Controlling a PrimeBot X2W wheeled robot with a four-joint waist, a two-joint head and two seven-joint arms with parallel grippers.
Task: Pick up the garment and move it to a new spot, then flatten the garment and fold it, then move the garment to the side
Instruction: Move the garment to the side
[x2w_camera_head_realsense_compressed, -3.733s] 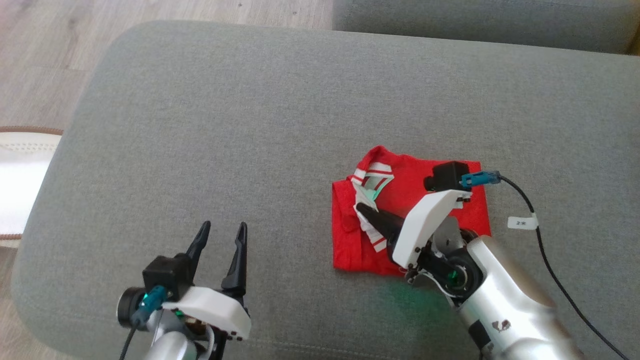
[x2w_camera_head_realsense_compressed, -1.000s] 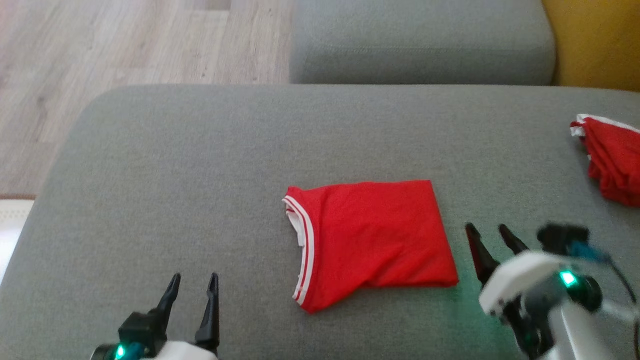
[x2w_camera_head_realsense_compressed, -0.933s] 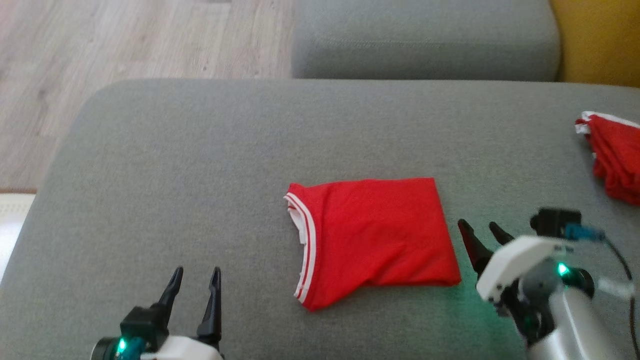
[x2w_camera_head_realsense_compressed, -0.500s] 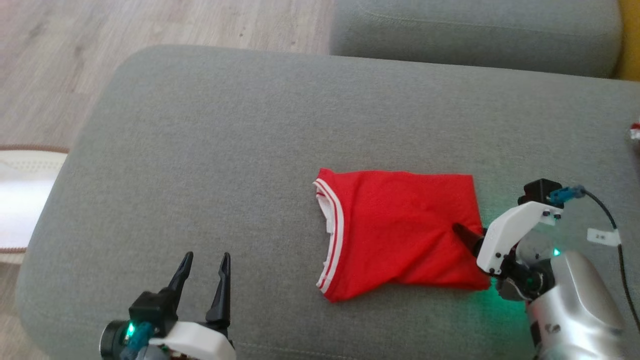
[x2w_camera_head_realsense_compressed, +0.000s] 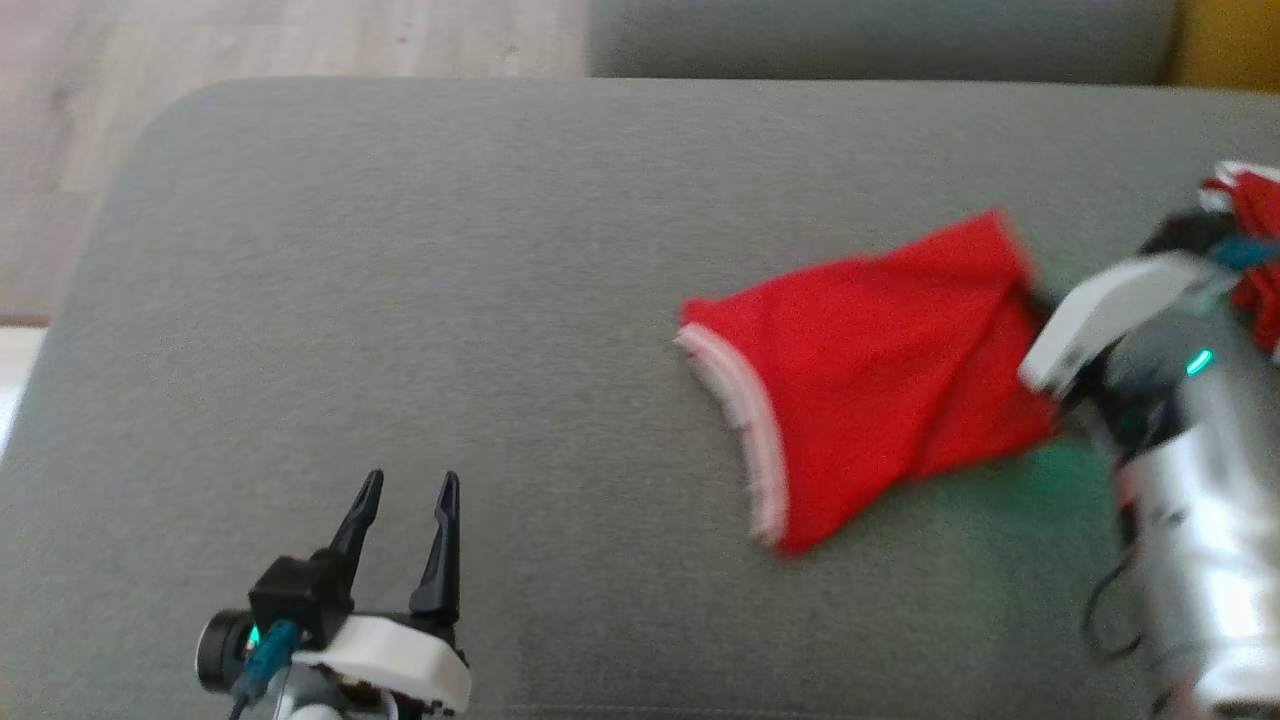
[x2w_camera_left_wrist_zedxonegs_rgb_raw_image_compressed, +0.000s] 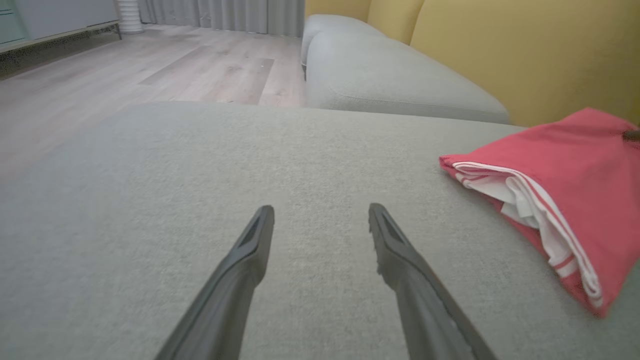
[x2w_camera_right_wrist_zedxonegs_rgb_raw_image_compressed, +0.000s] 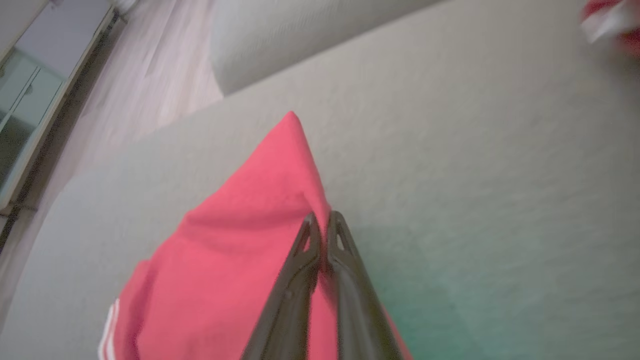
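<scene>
Grey sofa cushion (x2w_camera_head_realsense_compressed: 400, 250): wide, bare at left.
Folded red garment (x2w_camera_head_realsense_compressed: 880, 370): right of centre on cushion, right corner raised.
Second red pile (x2w_camera_head_realsense_compressed: 1255, 250): far right edge.
Right gripper (x2w_camera_right_wrist_zedxonegs_rgb_raw_image_compressed: 323, 220): clamped on raised corner.
Left gripper (x2w_camera_head_realsense_compressed: 410, 485): fingers apart, empty, near front.
Risk: unfolding under one-corner pinch, layers sliding apart; tangling with second pile.

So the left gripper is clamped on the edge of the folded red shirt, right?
No, it is the right gripper that is clamped on the edge of the folded red shirt, as the right wrist view shows. The left gripper stands open, apart from it.
</scene>
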